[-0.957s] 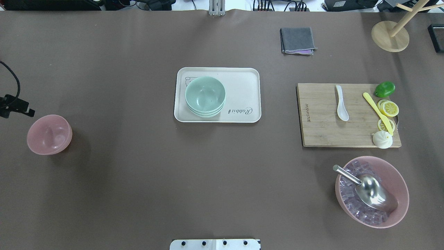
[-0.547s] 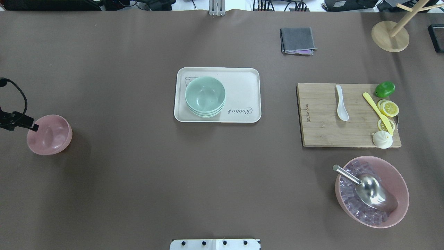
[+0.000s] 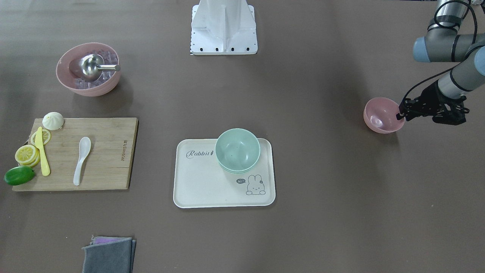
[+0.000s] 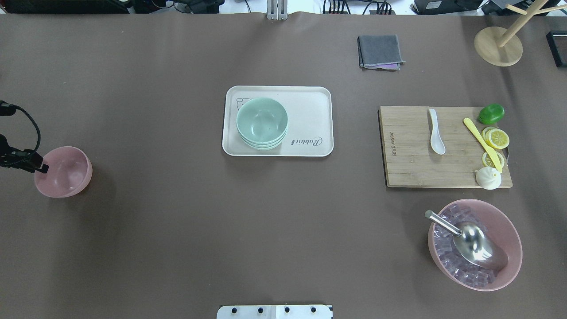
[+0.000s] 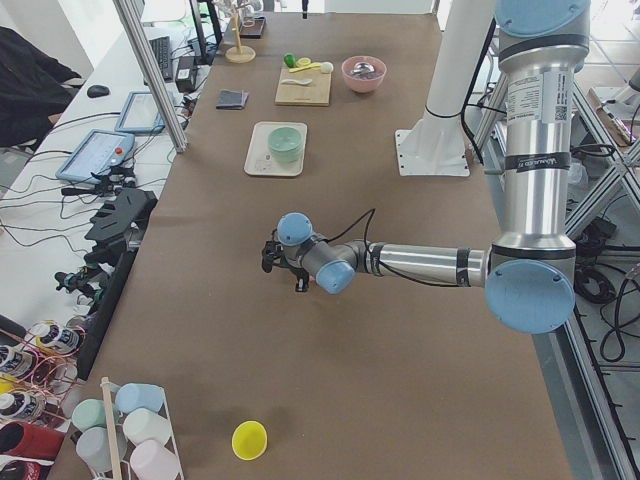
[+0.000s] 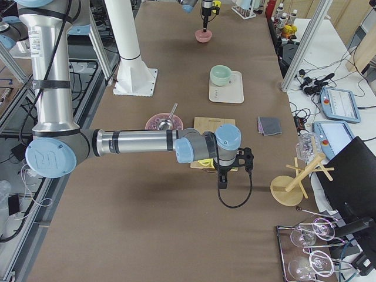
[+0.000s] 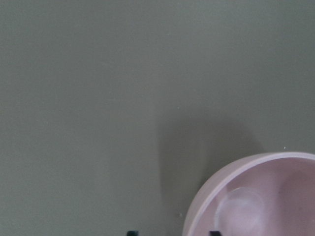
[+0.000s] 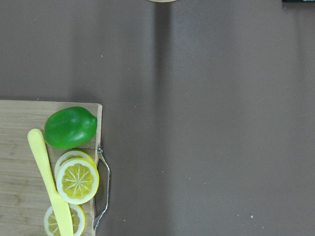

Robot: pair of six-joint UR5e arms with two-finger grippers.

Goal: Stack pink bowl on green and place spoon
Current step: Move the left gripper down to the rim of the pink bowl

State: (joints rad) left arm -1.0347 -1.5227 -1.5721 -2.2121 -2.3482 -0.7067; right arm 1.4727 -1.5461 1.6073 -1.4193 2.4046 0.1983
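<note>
The small pink bowl stands empty at the table's far left and also shows in the front view. My left gripper is closing on its left rim. In the left wrist view the rim of the pink bowl lies between my two fingertips, one inside and one outside. The stacked green bowls sit on the cream tray. The white spoon lies on the cutting board. My right gripper hangs past the board's right end; it is open.
A lime, lemon slices, a yellow knife and a bun lie on the board's right side. A large pink bowl with ice and a metal scoop stands at front right. A grey cloth and a wooden stand are at the back.
My left gripper has moved toward the robot's side and down, from beside the small pink bowl to its left rim. The bowl has not moved.
</note>
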